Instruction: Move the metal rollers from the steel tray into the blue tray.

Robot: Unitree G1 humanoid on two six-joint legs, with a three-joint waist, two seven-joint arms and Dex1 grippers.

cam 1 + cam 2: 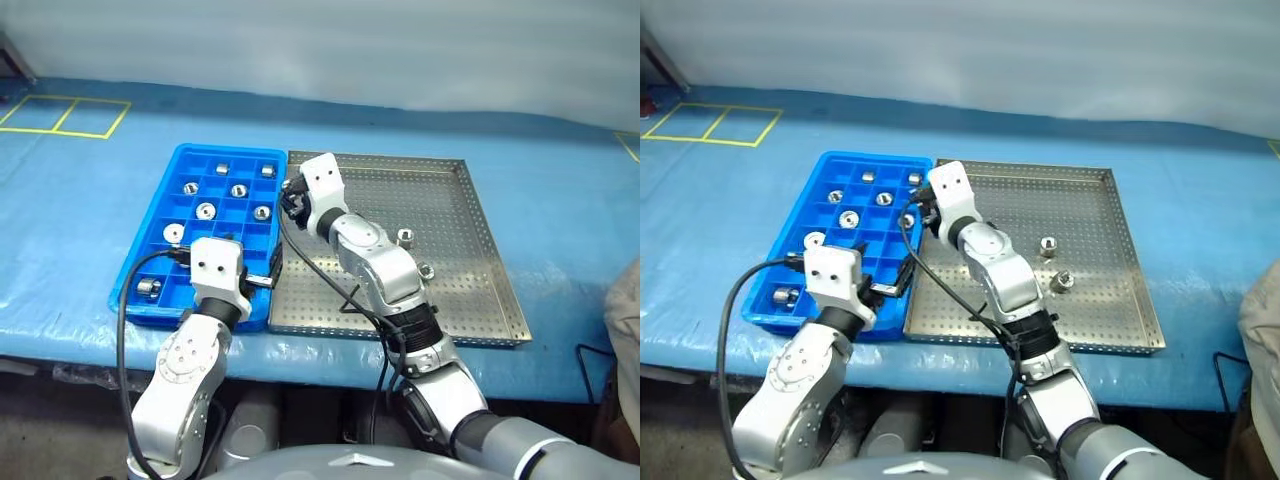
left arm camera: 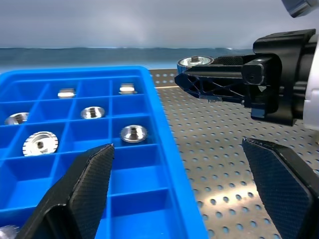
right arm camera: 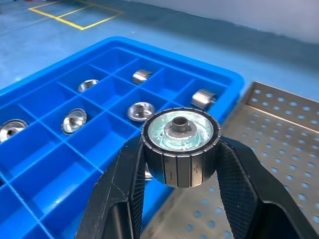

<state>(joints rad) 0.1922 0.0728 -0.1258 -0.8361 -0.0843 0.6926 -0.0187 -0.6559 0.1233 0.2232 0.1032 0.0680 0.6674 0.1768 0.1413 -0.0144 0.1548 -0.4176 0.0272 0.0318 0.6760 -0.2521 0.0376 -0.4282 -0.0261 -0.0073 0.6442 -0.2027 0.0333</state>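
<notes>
My right gripper (image 3: pixel 179 164) is shut on one metal roller (image 3: pixel 179 145), a ribbed silver cylinder with a dark centre. It holds it in the air over the seam between the blue tray (image 1: pixel 160 255) and the steel tray (image 1: pixel 470 250). Several rollers (image 1: pixel 205 211) lie in the blue tray's compartments. Two more rollers (image 1: pixel 406 237) rest on the steel tray's perforated floor. My left gripper (image 2: pixel 179 191) is open and holds nothing, hovering level at the blue tray's near right corner. In the left wrist view, the right gripper (image 2: pixel 214 82) carries its roller (image 2: pixel 195 61).
Both trays sit side by side on a blue table covering (image 1: pixel 80 190). Yellow tape squares (image 1: pixel 65 115) mark its far left. A black cable (image 1: pixel 125 330) loops off my left wrist. A pale fabric bundle (image 1: pixel 625 320) shows at the right edge.
</notes>
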